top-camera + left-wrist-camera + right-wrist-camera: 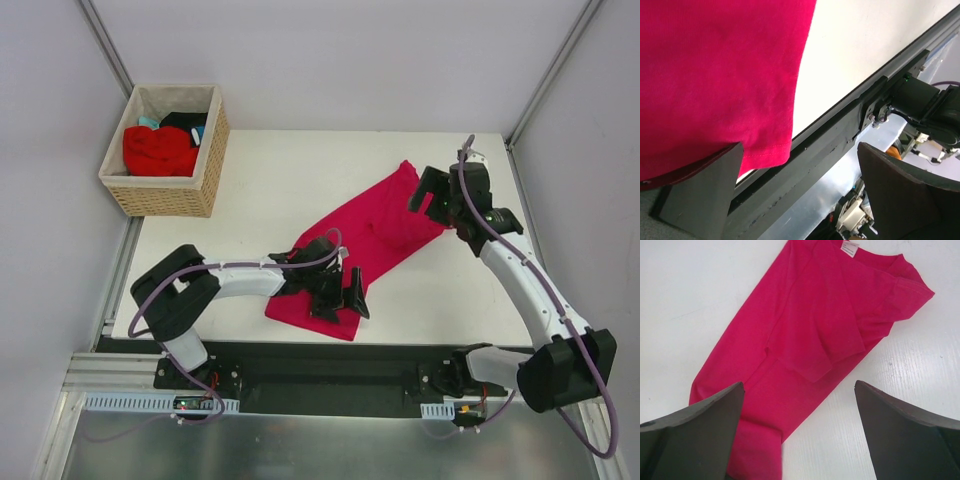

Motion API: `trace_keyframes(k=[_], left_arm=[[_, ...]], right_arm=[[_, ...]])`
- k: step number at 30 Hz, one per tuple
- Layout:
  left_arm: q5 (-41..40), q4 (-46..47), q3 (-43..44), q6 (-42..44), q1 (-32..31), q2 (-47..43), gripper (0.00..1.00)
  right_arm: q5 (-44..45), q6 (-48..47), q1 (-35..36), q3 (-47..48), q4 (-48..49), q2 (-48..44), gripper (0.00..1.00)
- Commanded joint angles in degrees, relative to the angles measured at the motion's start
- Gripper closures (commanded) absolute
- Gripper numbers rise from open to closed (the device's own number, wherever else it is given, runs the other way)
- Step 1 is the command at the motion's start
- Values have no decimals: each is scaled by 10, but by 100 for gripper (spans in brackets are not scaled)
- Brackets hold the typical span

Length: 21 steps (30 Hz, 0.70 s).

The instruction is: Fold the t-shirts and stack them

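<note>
A crimson-pink t-shirt lies on the white table, folded into a long diagonal strip. My left gripper is open over its near hem end. In the left wrist view the hem corner hangs beside the left finger, and nothing is held. My right gripper hovers open above the far collar end. In the right wrist view the shirt shows a folded sleeve and a white neck label. More t-shirts sit in the basket: red, black and teal.
The wicker basket stands at the table's back left corner. A black rail runs along the table's near edge, just past the shirt's hem. White walls with metal posts close in the back and both sides.
</note>
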Motion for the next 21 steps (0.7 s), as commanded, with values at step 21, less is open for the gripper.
trace_keyframes(k=[21], left_arm=[[-84,-285,73,119,200,-353,1]], right_arm=[[-151,41,-28,282,130,449,4]])
